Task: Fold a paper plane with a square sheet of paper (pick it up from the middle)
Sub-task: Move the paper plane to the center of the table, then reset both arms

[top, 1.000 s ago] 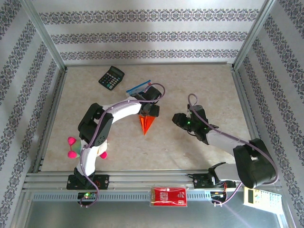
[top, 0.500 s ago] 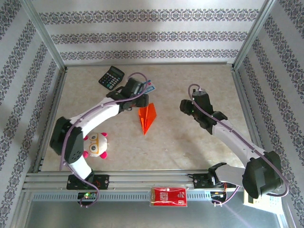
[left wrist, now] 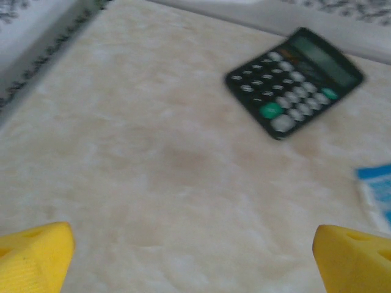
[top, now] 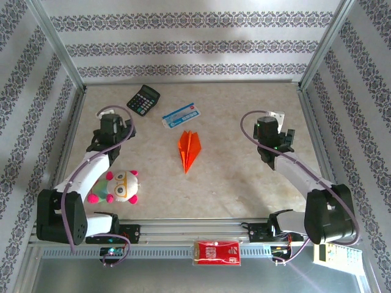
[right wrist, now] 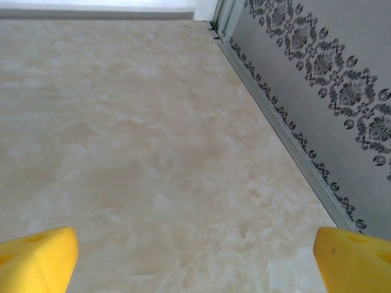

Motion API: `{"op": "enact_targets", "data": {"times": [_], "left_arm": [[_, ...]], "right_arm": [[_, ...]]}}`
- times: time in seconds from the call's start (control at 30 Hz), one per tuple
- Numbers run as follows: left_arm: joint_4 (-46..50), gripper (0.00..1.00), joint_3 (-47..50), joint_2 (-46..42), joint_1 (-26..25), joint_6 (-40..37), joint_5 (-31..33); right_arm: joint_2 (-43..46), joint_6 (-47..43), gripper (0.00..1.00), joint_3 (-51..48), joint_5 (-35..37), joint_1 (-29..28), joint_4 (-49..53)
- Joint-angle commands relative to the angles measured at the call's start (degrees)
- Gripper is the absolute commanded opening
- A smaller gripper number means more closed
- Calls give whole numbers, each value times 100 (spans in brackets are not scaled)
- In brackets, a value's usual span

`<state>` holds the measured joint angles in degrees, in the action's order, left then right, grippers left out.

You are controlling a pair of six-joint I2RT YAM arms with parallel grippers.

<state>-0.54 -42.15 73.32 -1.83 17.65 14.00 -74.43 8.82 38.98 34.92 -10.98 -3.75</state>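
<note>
Lower left: soft toy (top: 122, 186) | centre: orange paper plane (top: 189, 149) lies flat on table (top: 244, 183), tip toward bottom edge | mid left: left gripper (top: 112, 124), jaws wide | mid right: right gripper (top: 273, 128), jaws wide | upper left: blue-and-white packet (top: 182, 115), then calculator (top: 143, 99).

You have a beige marbled tabletop (top: 232, 177) boxed in on three sides by white wall panels (top: 195, 46) with grey floral stripes. Aluminium posts (top: 57, 46) stand at the back corners, a slotted rail (top: 201, 229) runs along the near edge, and the light is soft and even.
</note>
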Motion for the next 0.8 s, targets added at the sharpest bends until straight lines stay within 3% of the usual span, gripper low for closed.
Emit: {"op": "enact_targets", "data": {"times": [0.0, 0.13, 0.27, 0.4, 0.47, 0.53, 0.6, 0.63, 0.67, 0.73, 0.77], "left_arm": [[-1596, 100, 691, 118, 358, -421, -337], [-2793, 100, 1364, 395, 455, -857, -937], [-4258, 100, 1881, 868, 482, -1125, -894], [-5322, 100, 2259, 1176, 491, -1223, -999], [-5229, 100, 2229, 1195, 492, -1298, -1244], [-5343, 100, 2263, 1347, 482, -1397, -1529], [-6465, 99, 2371, 1993, 454, -1512, -1613], [-5728, 100, 2278, 1721, 446, -1472, -1628], [-5222, 100, 2130, 1577, 446, -1423, -1515], [-5892, 100, 2218, 1853, 348, -1544, -1331], [-5520, 100, 2153, 1715, 341, -1484, -1237]], "right_arm": [[-201, -554, 98, -560, -506, 147, -1824], [-412, -631, 98, -1024, -1331, 351, -2714], [-441, -640, 98, -1284, -1789, 530, -3198], [-701, -615, 98, -2114, -2051, 710, -5009], [-970, -503, 98, -2358, -2242, 852, -5806], [-850, -455, 98, -2200, -2358, 919, -5272], [-1068, -454, 98, -2090, -2454, 947, -5184], [-1461, -441, 98, -2134, -2370, 949, -5929], [-1434, -460, 98, -2119, -2387, 940, -5792], [-1121, -439, 98, -1965, -2367, 942, -4794], [-1262, -486, 98, -1966, -2355, 917, -5210]]}}
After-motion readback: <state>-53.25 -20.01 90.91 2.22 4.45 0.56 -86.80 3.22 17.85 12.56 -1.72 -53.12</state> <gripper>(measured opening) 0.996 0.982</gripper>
